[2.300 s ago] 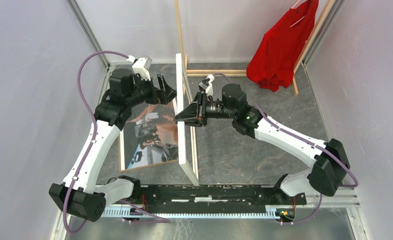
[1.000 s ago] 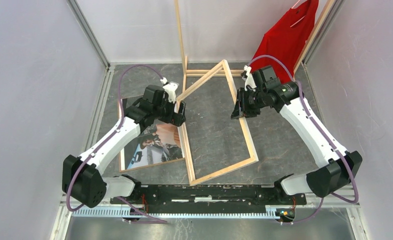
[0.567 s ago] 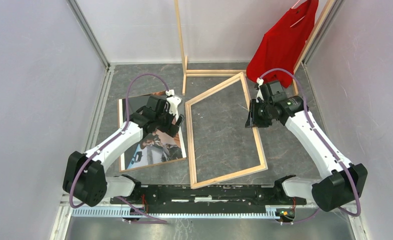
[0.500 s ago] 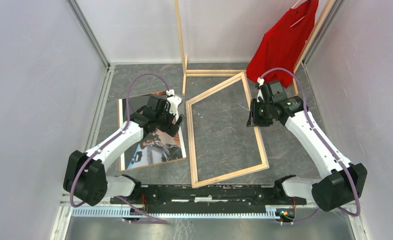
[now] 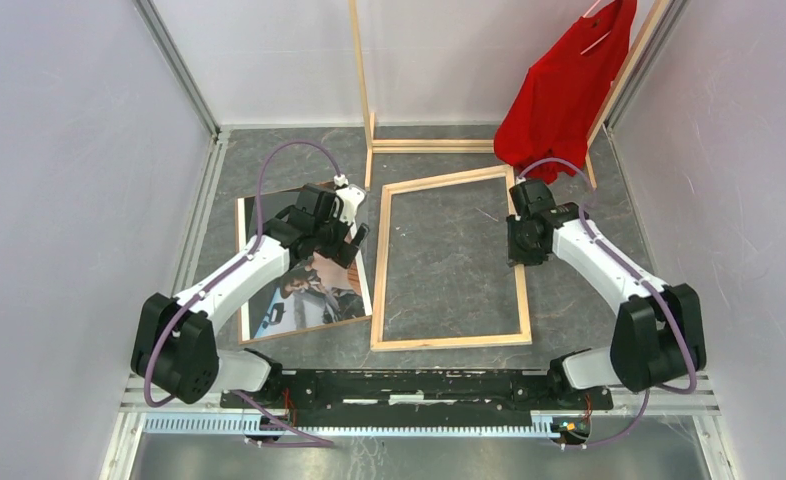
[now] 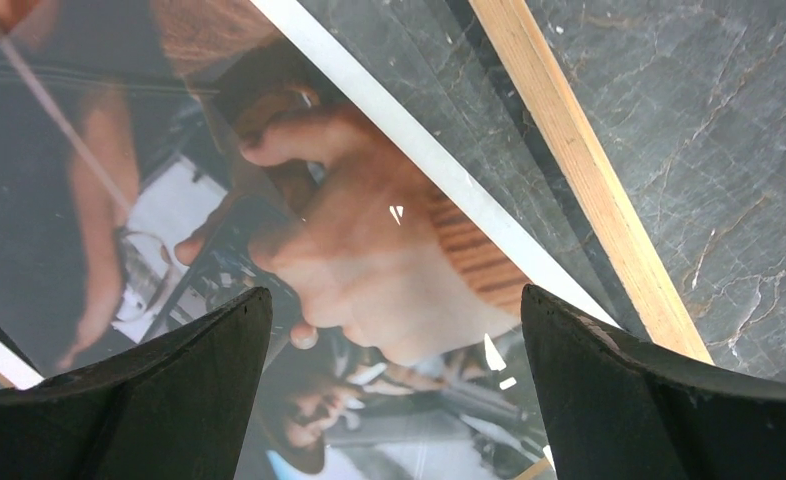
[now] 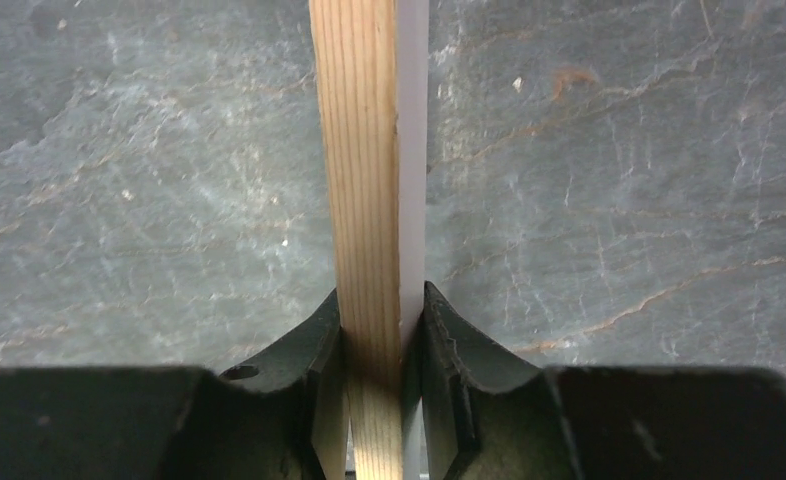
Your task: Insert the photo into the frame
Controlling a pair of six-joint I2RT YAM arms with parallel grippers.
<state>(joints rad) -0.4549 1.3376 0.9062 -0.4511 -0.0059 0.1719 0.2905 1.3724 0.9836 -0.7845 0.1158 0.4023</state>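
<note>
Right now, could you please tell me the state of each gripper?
Left gripper: open, holding nothing, over the photo.
Right gripper: closed on the frame, at its right side.

Top camera high above, downward; wrist cameras close: left over the photo [image 6: 269,250], right on the frame [image 7: 367,200].

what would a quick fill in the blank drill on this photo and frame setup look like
1. The right hand is ____ on a rail of the frame.
2. The left hand hovers over the photo with its jaws ____.
3. In the top view, the photo lies flat on the table to the ____ of the frame.
4. The shirt hanging at the back is ____.

Missing words: shut; open; left; red
</note>
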